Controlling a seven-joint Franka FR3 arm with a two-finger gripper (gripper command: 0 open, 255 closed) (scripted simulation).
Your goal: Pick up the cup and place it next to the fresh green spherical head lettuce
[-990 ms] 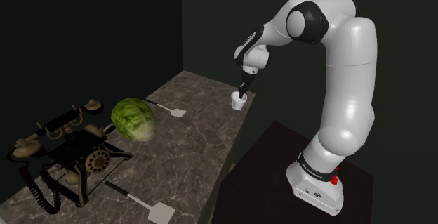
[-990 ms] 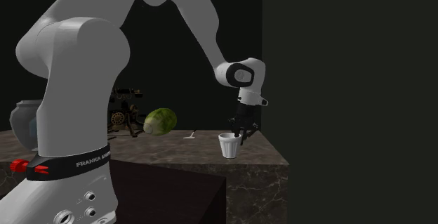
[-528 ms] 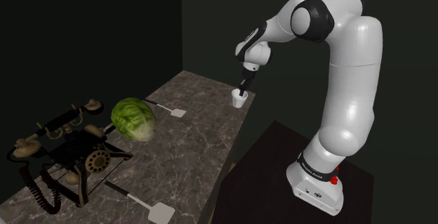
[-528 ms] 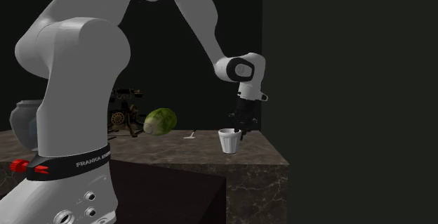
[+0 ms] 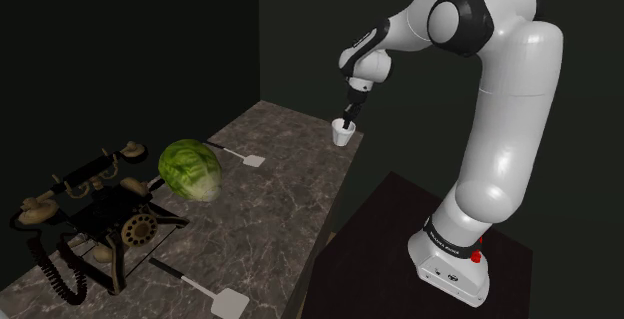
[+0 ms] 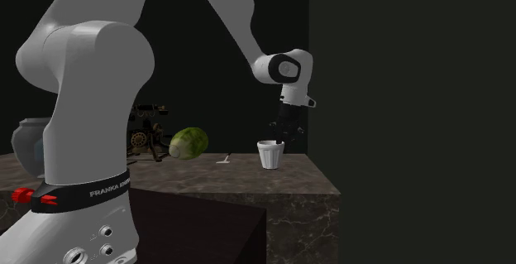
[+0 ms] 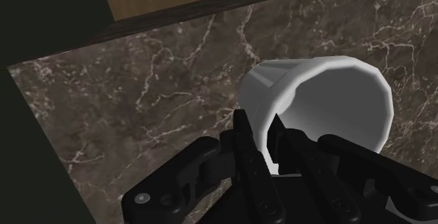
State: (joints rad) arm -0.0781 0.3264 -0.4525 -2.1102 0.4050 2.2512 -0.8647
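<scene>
**Desk:** Where is the small white tapered cup (image 5: 342, 134)?

**Photographer:** In the shoulder view, it is at the far right corner of the dark veined marble surface (image 5: 285, 192). The black end effector (image 7: 258, 121) is clamped on its wall, one finger inside the rim and one outside. Whether the base touches the stone, I cannot tell.

**Desk:** And the round green head of lettuce (image 5: 190, 169)?

**Photographer:** Well apart from the cup, nearer and to the left, just beside a black antique rotary telephone (image 5: 100, 209).
</scene>
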